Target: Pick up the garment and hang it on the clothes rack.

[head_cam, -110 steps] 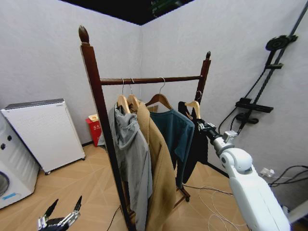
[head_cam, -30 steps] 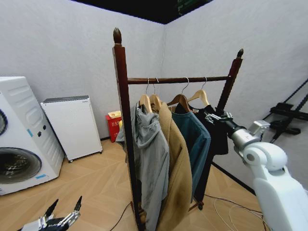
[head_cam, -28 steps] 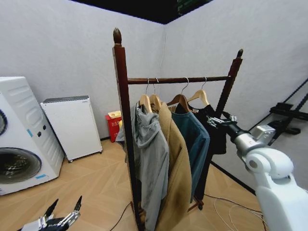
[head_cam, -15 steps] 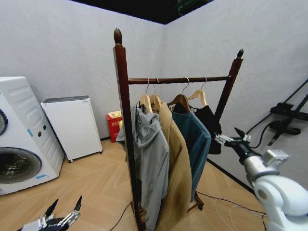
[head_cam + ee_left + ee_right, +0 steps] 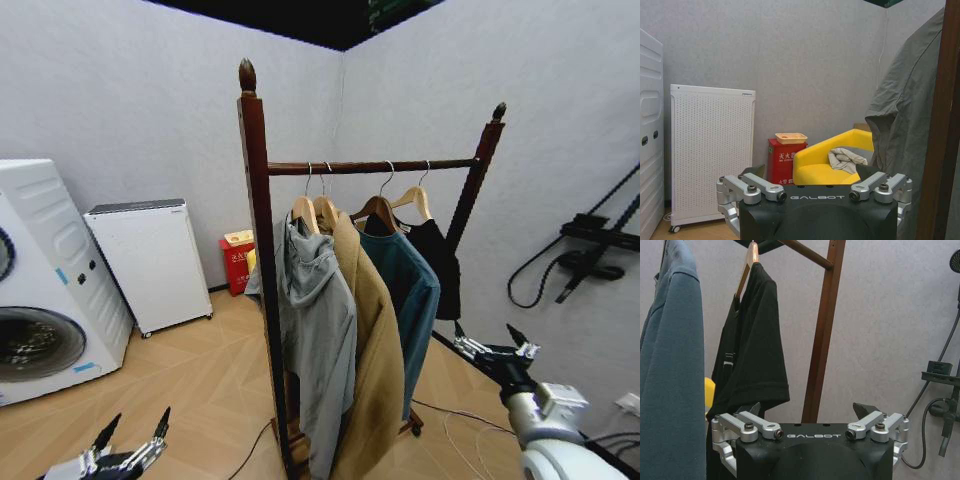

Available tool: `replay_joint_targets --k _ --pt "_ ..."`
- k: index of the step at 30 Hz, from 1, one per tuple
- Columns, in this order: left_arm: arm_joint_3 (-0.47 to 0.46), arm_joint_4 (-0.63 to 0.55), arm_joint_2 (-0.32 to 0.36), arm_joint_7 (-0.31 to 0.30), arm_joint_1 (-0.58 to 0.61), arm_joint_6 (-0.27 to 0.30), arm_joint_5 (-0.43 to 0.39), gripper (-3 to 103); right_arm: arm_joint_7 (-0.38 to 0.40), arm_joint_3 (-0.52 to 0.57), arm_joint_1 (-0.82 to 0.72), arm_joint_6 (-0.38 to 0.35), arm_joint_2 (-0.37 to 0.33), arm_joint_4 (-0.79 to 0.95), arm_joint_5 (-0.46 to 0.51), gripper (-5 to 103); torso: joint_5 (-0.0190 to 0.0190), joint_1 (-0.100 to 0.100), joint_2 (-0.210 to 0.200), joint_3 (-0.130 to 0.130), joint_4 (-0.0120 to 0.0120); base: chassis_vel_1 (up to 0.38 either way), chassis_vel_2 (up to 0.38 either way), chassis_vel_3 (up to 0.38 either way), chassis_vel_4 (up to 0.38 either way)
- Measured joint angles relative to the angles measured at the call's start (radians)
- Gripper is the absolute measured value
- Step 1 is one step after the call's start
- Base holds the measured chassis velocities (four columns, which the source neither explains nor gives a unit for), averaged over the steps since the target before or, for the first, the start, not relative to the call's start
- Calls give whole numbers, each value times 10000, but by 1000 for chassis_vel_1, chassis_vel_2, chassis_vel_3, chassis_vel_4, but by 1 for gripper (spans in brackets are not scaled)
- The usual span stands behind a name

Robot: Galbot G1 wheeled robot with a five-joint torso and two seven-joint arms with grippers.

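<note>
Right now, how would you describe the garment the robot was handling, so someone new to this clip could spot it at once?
Start at the dark reddish-brown clothes rack in the room's corner and follow its rail to the far post. The garment is the last of four there, a black top on a light wooden hanger beside the teal-blue shirt. It is the darkest and shortest piece on the rail.
</note>
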Motion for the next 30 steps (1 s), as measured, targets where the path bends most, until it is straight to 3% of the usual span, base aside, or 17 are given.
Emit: replay_joint_targets --k 11,30 --pt "0 0 0 0 0 0 0 100 467 -554 -65 -45 316 369 -398 100 2 0 0 0 0 0 0 0 0" --pt "0 0 0 0 0 0 0 100 520 -571 -430 -32 641 919 -496 100 3 0 0 0 0 0 0 0 0"
